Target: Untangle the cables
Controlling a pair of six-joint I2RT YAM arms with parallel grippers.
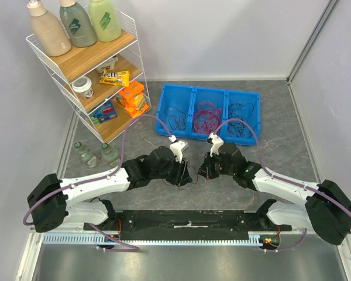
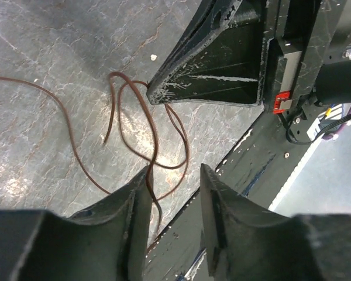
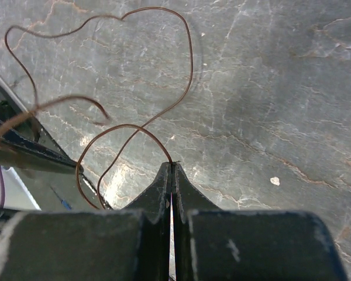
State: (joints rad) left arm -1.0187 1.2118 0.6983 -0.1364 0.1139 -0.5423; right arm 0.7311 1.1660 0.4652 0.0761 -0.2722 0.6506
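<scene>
Currently right hand (image 3: 171, 167) pinches the cable (image 3: 187, 70); left hand (image 2: 174, 172) spread, slack looped at its 12 o'clock. Pulling may cinch a knot.

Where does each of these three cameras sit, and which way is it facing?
Top external: fixed above and behind the arms, looking down on the table; both arms show whole, the blue tray beyond them.
Left wrist: on the left arm, looking down past the open left gripper at the table; its two fingers show.
Right wrist: on the right arm, looking down past the right gripper, shut on a thin reddish cable.
Shared: both wrist views show that cable looped on the table.
</scene>
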